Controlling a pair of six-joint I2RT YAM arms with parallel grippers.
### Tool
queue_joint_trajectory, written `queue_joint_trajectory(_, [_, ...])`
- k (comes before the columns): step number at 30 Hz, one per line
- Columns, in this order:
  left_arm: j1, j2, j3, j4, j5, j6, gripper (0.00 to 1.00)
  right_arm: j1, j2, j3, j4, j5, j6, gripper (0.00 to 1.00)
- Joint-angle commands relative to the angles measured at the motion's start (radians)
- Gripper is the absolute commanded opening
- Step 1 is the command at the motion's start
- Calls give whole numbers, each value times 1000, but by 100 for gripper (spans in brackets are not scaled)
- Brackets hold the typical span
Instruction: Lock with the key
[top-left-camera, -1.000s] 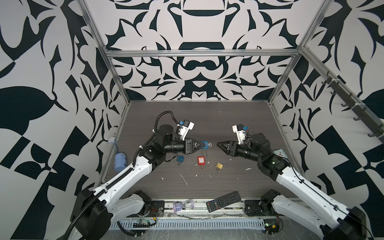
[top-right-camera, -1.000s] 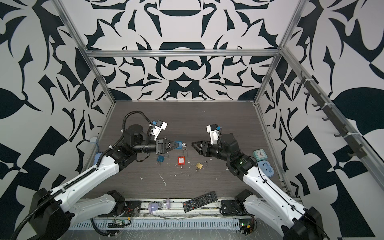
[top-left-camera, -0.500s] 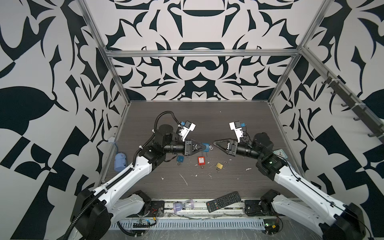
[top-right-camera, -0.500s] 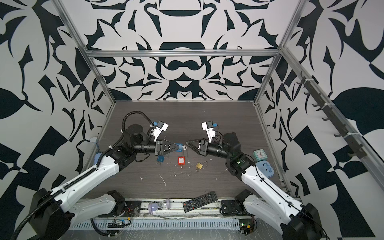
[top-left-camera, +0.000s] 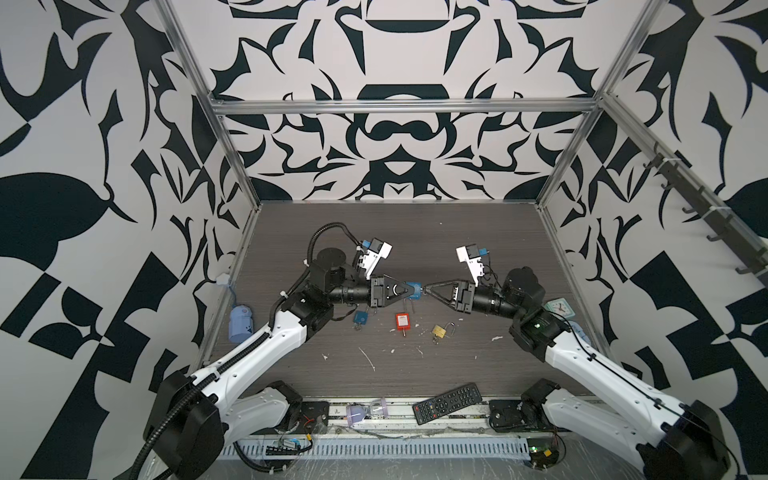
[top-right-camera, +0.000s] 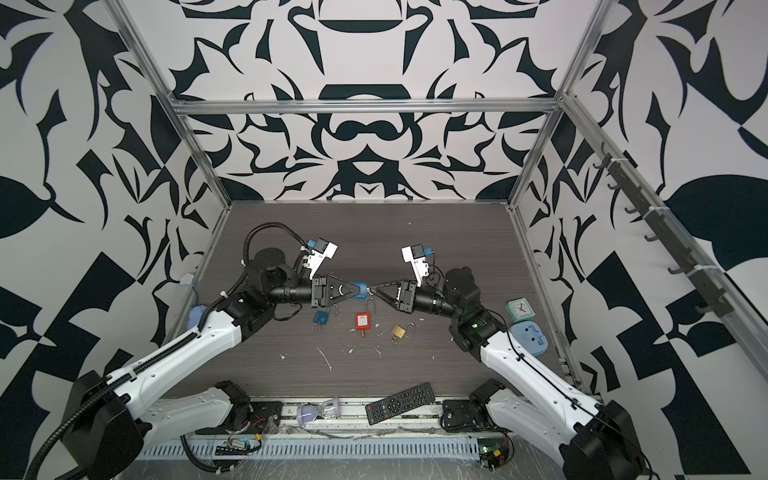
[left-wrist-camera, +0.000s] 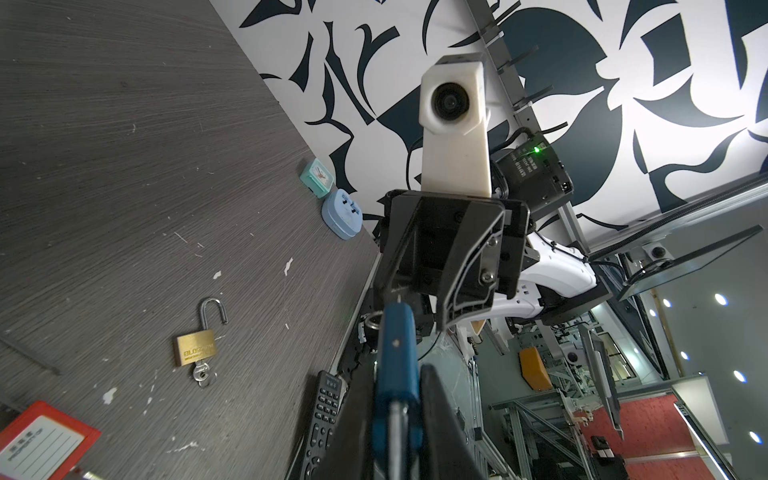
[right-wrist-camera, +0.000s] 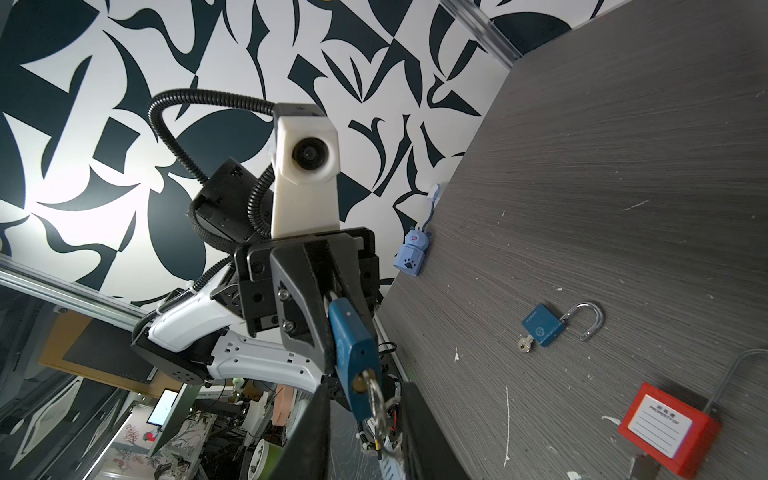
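Clamping blue padlock (right-wrist-camera: 353, 349) aloft in left gripper (top-left-camera: 405, 290), key (right-wrist-camera: 374, 401) in keyhole | flanking key with right gripper (top-left-camera: 427, 289), about a quarter open, gaps either side

You see a red lock (top-left-camera: 402, 321), a gold lock (top-left-camera: 439, 331) and a small blue lock (top-left-camera: 360, 318) on the table (top-left-camera: 415, 232), near where the jaws meet. A remote (top-left-camera: 447, 403) lies well away from them. A green clock (top-right-camera: 518, 309) and a blue plug (top-right-camera: 527, 338) sit behind the right jaws. A blue toy (top-left-camera: 240, 324) sits behind the left jaws.

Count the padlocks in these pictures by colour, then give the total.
Blue: 2, the held blue padlock and the loose blue padlock
Red padlock: 1
Brass padlock: 1
Total: 4
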Motion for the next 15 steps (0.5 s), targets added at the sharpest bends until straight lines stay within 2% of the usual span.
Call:
queue_joint_trajectory(1, [4,9,-14,101,29,-36,0,1,1,2,83,-28,16,29])
queue_joint_trajectory(15, [4,22,-17,120,30,-49,0,2,18,-8,120,-41,35,23])
